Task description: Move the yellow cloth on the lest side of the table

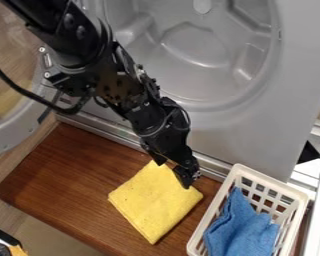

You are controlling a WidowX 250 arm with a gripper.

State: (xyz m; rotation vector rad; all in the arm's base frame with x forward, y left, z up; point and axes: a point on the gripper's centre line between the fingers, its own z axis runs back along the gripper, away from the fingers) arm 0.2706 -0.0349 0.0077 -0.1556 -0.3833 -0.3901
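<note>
Jaws at squarish yellow cloth point(153, 204)

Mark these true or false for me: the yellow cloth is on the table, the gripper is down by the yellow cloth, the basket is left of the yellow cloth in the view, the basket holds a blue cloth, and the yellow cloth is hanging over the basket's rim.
The yellow cloth is on the table. True.
The gripper is down by the yellow cloth. True, at its upper part in the view.
The basket is left of the yellow cloth in the view. False: it is to the right.
The basket holds a blue cloth. True.
The yellow cloth hangs over the basket's rim. False: it lies flat beside the basket.
</note>
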